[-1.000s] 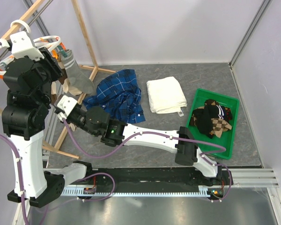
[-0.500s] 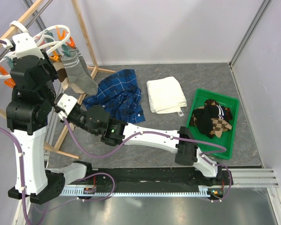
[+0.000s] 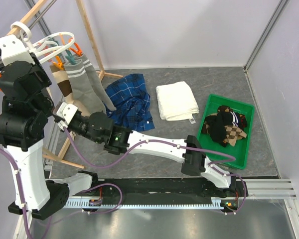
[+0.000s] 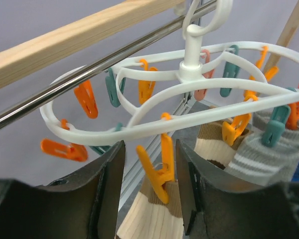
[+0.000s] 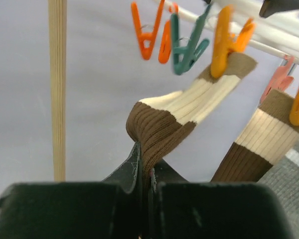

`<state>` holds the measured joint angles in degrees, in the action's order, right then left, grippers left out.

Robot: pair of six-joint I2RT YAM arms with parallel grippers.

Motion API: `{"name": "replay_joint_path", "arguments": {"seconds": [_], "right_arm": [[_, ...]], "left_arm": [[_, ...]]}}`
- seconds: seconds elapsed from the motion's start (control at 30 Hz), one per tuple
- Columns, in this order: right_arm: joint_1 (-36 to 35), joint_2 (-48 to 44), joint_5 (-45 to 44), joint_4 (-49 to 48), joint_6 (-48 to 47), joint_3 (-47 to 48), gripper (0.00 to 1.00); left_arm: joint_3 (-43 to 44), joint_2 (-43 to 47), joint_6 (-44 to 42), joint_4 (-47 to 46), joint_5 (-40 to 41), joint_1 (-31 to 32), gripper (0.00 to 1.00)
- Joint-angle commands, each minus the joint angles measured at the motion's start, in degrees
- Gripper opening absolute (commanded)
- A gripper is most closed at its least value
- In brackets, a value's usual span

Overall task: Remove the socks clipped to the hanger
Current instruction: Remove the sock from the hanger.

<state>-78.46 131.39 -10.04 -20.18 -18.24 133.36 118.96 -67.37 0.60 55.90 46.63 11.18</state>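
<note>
**Sock pinched by the leg, clip not yet pressed**

The hanger [image 4: 189,102] hangs by its hook from the metal rail at the far left, above the worktop. The right arm stretches flat and long from its near-right base across to it. The right fingers [image 5: 134,169] are pressed together on the brown band partway down the leg of a brown-and-cream sock [image 5: 189,112]. From that pinch the sock's long axis climbs up and to the right, as the wrist view shows it, to the orange clothespin [image 5: 224,42] biting its cuff.

The left arm stands tall at the left with its wrist raised to ring height. The left fingers [image 4: 109,184] are apart, one on each side of an orange clip [image 4: 162,172] that holds a brown-banded cuff, and they do not seem to touch it. Whether this is the same sock the right side holds I cannot tell. A second matching sock and a grey striped sock [image 3: 87,87] hang just beside it.

The left side is nearer the clips, so it would likely do the squeezing.
</note>
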Motion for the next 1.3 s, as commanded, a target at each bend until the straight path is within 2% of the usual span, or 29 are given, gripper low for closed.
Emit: {"name": "replay_joint_path", "arguments": {"seconds": [0.0,0.1,0.43,0.57,0.63,0.9,1.27], "right_arm": [[-0.29,1.93,2.04,0.14,-0.83,4.19,0.0],[-0.29,2.29,2.31,-0.12,-1.36,3.75,0.0],[-0.29,3.17,3.01,0.06,-1.8,4.8,0.0],[-0.29,3.78,3.01,0.06,-2.24,5.24,0.0],[-0.29,4.05,3.1,0.15,-2.24,5.59,0.0],[-0.29,4.14,3.1,0.14,-2.15,6.21,0.0],[-0.12,1.76,1.96,-0.38,-2.15,3.75,0.0]], "left_arm": [[2.5,0.84,-1.13,1.93,-1.0,-0.02,0.53],[4.17,1.28,1.77,2.54,-5.14,-0.02,0.54],[6.98,-1.18,6.42,7.81,-9.36,-0.02,0.55],[10.68,-1.01,10.29,9.14,-21.2,-0.02,0.55],[12.34,-0.92,11.08,8.96,-23.16,-0.02,0.54],[9.9,-0.65,11.18,8.52,-23.79,-0.02,0.55],[-1.53,0.06,8.19,7.29,-10.61,-0.02,0.54]]}}
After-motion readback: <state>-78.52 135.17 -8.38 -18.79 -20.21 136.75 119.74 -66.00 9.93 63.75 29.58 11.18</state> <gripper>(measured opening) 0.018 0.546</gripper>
